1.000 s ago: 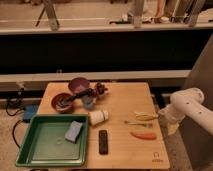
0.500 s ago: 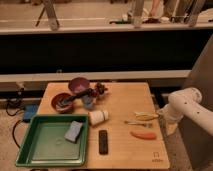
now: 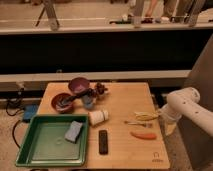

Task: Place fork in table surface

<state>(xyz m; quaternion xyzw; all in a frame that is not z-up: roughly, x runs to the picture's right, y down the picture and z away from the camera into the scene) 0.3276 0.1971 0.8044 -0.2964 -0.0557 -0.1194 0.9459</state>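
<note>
The light-brown wooden table surface point(image 3: 120, 102) has rounded corners and a small dark logo mark point(image 3: 157, 159) near its front right corner. A thin silvery fork point(image 3: 136, 123) lies on it at the right, just in front of a yellow object point(image 3: 146, 116). My gripper point(image 3: 162, 117) is at the end of the white arm point(image 3: 187, 106), at the table's right edge, just right of the yellow object and the fork.
An orange object point(image 3: 143, 135) lies in front of the fork. A green tray point(image 3: 52, 140) holding a blue sponge point(image 3: 74, 131) sits front left. A white cup point(image 3: 98, 116), a black bar point(image 3: 103, 141) and purple and red bowls point(image 3: 72, 94) stand mid-left.
</note>
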